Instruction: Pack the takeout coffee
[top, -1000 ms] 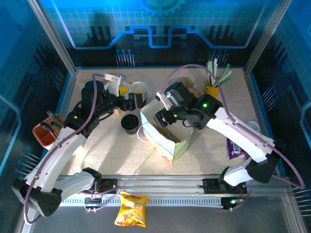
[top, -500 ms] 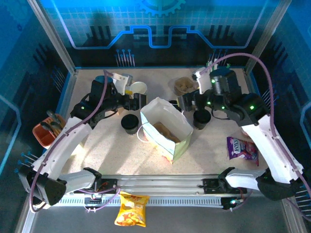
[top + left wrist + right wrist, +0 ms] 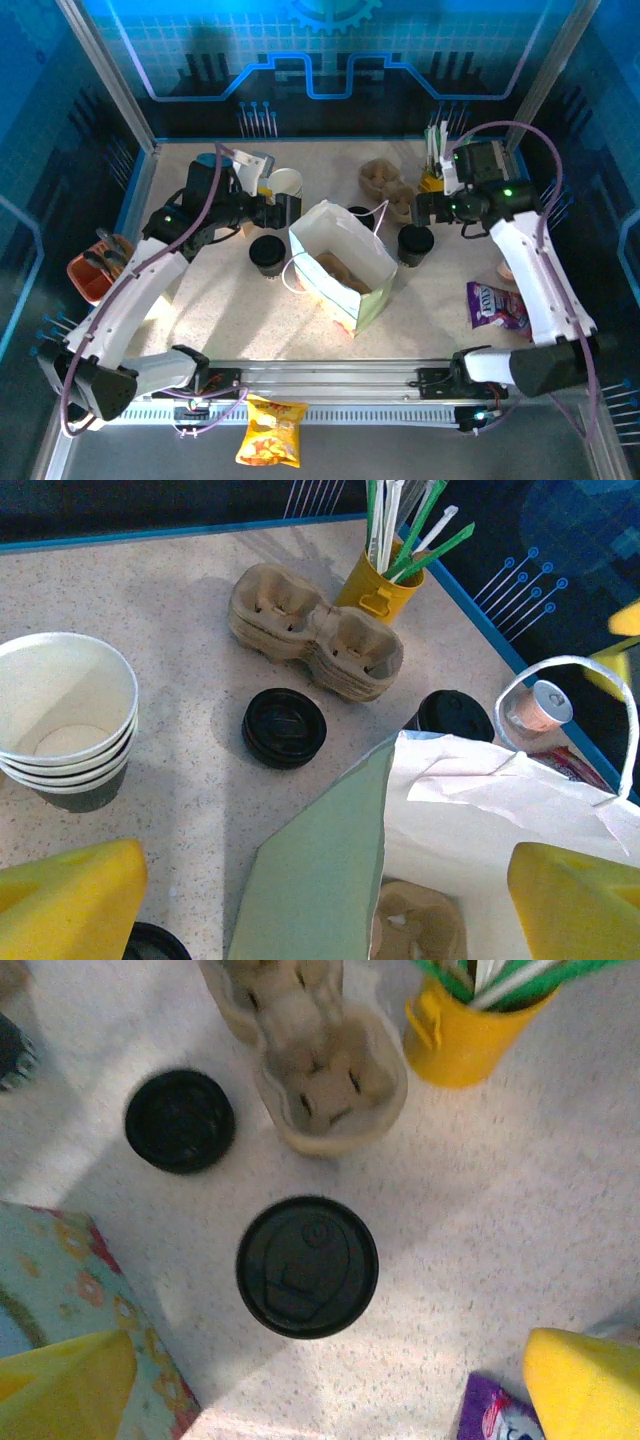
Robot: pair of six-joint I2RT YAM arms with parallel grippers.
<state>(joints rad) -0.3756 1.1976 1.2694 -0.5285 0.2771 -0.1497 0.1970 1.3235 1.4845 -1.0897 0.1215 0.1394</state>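
Note:
The takeout coffee [image 3: 416,243], a small cup under a round black lid [image 3: 307,1265], stands on the table just right of the open paper bag [image 3: 340,265]. My right gripper [image 3: 430,208] hovers over it, open, and its yellow fingertips [image 3: 585,1380] are spread wide and hold nothing. In the left wrist view the coffee [image 3: 455,715] shows past the bag's rim [image 3: 400,810]. My left gripper [image 3: 282,207] hangs open at the bag's far left corner, its yellow pads [image 3: 70,900] to either side of the bag's mouth. A brown carrier [image 3: 415,930] lies inside the bag.
Another black-lidded round thing [image 3: 267,253] sits left of the bag. Behind the bag are a stack of black lids [image 3: 284,727], stacked lidless cups [image 3: 65,715], cardboard cup carriers [image 3: 315,630] and a yellow straw holder [image 3: 385,575]. A purple packet [image 3: 495,303] lies to the right.
My right arm pulled out from over the bag, swung right and back, and now hangs over the lidded cup with its jaws wider. My left arm barely moved.

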